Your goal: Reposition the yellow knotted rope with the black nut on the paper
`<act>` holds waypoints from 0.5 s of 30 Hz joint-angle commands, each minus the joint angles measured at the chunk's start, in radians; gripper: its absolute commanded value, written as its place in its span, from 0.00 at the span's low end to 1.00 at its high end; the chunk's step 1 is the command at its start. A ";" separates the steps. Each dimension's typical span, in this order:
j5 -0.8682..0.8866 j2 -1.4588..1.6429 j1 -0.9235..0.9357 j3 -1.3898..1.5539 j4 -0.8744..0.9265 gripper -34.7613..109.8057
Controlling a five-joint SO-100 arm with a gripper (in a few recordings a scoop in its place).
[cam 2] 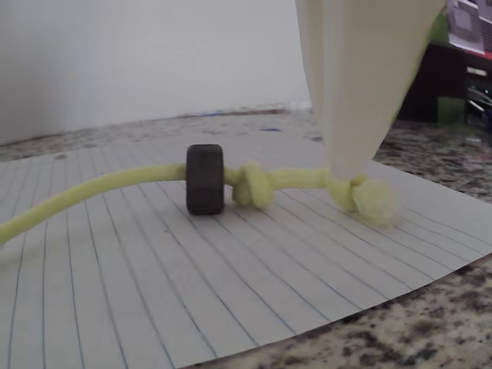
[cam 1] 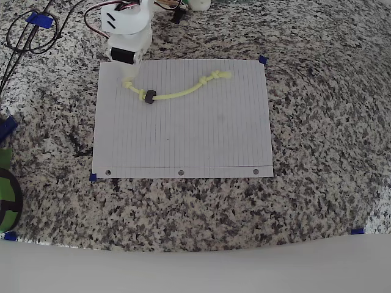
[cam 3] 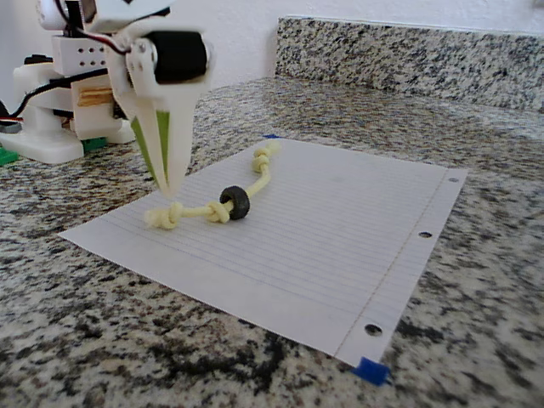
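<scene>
The yellow knotted rope (cam 1: 183, 93) lies curved across the far part of the paper (cam 1: 183, 134), one knot at upper right and the other at the left. The black nut (cam 1: 148, 96) sits on the cord close to the left end. My white gripper (cam 1: 127, 80) stands tip-down over that left end. In the wrist view its fingers (cam 2: 346, 115) taper to a point at the top of the frayed end knot, with the nut (cam 2: 204, 178) upright beside a second knot. The fixed view shows the gripper (cam 3: 170, 197), nut (cam 3: 235, 202) and paper (cam 3: 340, 229) likewise.
The sheet lies on a speckled granite counter (cam 1: 317, 122). Black cables (cam 1: 30, 30) loop at the far left, and a green and black object (cam 1: 6, 195) sits at the left edge. The arm's base (cam 3: 51, 110) stands behind the paper, and a granite backsplash (cam 3: 408, 55) closes the back.
</scene>
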 commanded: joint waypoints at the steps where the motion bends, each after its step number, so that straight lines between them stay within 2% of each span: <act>1: 0.002 0.077 -0.008 -0.018 0.038 0.24; 9: 0.003 0.083 -0.005 -0.012 -0.071 0.24; 15: 0.029 0.285 -0.046 0.028 -0.146 0.24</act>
